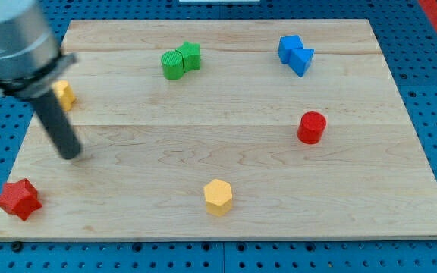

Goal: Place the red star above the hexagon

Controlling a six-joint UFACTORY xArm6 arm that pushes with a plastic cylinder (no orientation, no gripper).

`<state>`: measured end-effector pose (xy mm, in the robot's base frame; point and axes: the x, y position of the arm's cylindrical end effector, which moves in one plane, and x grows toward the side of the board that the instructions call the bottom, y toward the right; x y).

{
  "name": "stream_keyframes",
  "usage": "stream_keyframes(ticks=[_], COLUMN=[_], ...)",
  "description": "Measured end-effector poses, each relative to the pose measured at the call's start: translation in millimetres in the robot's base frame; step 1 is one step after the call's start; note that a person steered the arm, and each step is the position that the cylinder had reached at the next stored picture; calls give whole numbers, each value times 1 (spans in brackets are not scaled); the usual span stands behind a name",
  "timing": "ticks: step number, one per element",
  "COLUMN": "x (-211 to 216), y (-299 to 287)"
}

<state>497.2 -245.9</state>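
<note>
The red star (19,199) lies at the board's bottom left corner. The yellow hexagon (218,197) lies near the view's bottom, at the middle. My tip (70,154) rests on the board at the left, above and to the right of the red star, apart from it, and far left of the hexagon. The arm's grey body (14,42) fills the view's top left.
A yellow block (64,94) sits at the left, partly hidden behind the rod. Two green blocks (180,60) touch at the top middle. Two blue blocks (295,54) touch at the top right. A red cylinder (311,127) stands at the right. The wooden board (226,152) has blue pegboard around it.
</note>
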Motion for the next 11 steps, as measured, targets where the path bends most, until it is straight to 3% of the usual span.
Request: stream_keyframes(ticks=[1,2,3,4,6,8,11], x=[0,22,81,110,76,30,2], y=[-57,-58,-58,-58,-35,60,205])
